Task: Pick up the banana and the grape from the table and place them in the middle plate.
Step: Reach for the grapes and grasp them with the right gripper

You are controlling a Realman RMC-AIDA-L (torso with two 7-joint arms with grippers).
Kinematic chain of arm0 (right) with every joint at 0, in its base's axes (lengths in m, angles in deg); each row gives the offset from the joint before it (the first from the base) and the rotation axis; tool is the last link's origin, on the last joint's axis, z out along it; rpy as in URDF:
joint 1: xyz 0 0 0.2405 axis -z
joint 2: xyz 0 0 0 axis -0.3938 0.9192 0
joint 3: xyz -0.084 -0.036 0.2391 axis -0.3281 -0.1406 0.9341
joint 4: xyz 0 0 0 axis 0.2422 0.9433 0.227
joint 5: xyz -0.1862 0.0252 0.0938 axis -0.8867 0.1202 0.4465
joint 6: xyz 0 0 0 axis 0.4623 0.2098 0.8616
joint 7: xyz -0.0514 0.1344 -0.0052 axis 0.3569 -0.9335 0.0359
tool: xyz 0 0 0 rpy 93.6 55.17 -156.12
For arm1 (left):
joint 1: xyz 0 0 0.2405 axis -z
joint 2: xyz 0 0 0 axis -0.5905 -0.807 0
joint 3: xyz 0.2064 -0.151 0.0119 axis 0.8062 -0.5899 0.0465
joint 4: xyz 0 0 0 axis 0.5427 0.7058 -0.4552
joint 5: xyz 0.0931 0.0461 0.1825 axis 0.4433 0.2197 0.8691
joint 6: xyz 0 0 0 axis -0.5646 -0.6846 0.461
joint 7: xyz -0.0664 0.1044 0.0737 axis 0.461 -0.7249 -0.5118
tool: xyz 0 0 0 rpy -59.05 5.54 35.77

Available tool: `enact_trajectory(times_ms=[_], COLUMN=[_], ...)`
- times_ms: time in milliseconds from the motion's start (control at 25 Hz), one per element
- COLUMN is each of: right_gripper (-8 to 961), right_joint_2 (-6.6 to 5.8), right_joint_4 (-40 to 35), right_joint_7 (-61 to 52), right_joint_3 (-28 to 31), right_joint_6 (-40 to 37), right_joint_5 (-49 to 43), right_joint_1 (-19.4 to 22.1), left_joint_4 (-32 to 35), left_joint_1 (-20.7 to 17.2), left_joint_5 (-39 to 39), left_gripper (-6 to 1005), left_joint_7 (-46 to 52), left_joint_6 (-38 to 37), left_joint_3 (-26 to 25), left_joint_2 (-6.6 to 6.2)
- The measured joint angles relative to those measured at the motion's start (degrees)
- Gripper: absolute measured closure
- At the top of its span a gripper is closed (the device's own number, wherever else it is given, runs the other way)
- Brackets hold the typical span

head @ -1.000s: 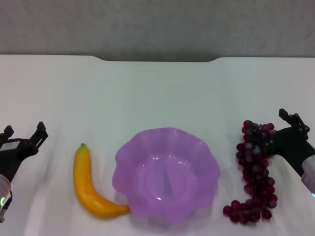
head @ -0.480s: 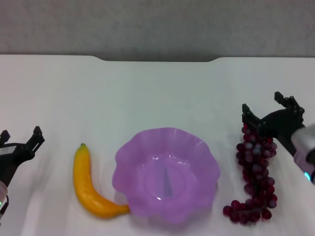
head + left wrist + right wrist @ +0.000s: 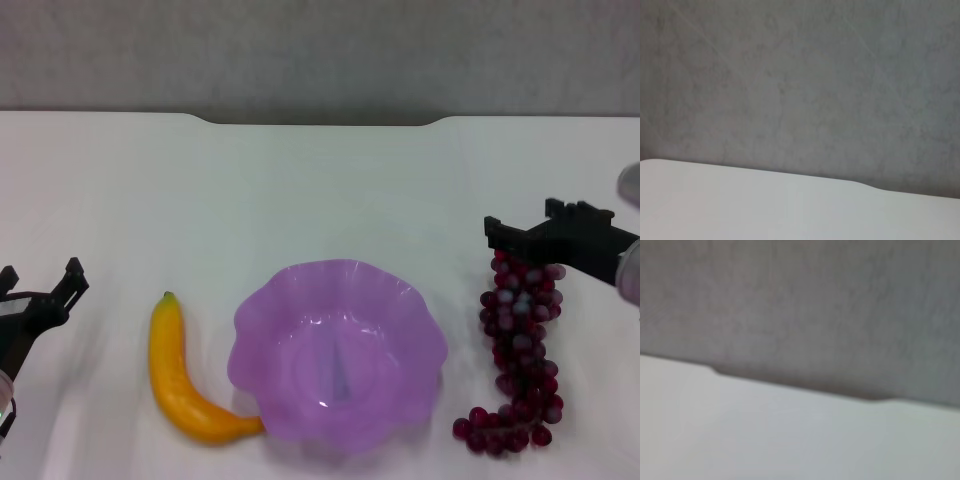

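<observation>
The banana (image 3: 182, 372) lies on the white table, left of the middle plate (image 3: 300, 277), with its lower end touching the plate's rim. This plate is a translucent purple scalloped dish with nothing in it. To its right the grape (image 3: 520, 350) stretches as a long dark red bunch. My right gripper (image 3: 522, 222) is open and held level high above the table, near the bunch's far end, with nothing between its fingers. Near the left edge, my left gripper (image 3: 40, 272) stands open and apart from the banana. Both wrist views show only table and grey wall.
The white table's far edge (image 3: 320, 122) meets a grey wall with a shallow notch in the middle. Bare tabletop (image 3: 300, 190) stretches behind the plate and the fruit.
My right gripper has risen further above the grape bunch, moved back and turned level. The bunch stayed put. The left gripper drifted slightly left, then held still.
</observation>
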Motion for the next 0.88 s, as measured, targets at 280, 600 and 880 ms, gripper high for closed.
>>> enact_trajectory(times_ms=[280, 600, 880], right_gripper=[62, 65, 64], right_joint_2=[-0.07, 0.08, 0.18], right_joint_4=[4.6, 3.8, -1.7], right_joint_7=[-14.6, -28.6, -30.6], right_joint_3=[10.9, 7.2, 2.1], right_joint_6=[28.6, 38.5, 29.3], right_joint_5=[-14.9, -34.5, -32.9], right_joint_1=[-8.2, -15.5, -15.6], left_joint_4=[0.0, 0.0, -0.1], left_joint_1=[0.1, 0.4, 0.4], left_joint_5=[-0.1, -0.2, -0.2], left_gripper=[91, 90, 91], left_joint_7=[0.0, 0.0, 0.0], left_joint_6=[0.0, 0.0, 0.0], left_joint_3=[0.0, 0.0, 0.0], left_joint_2=[0.0, 0.0, 0.0])
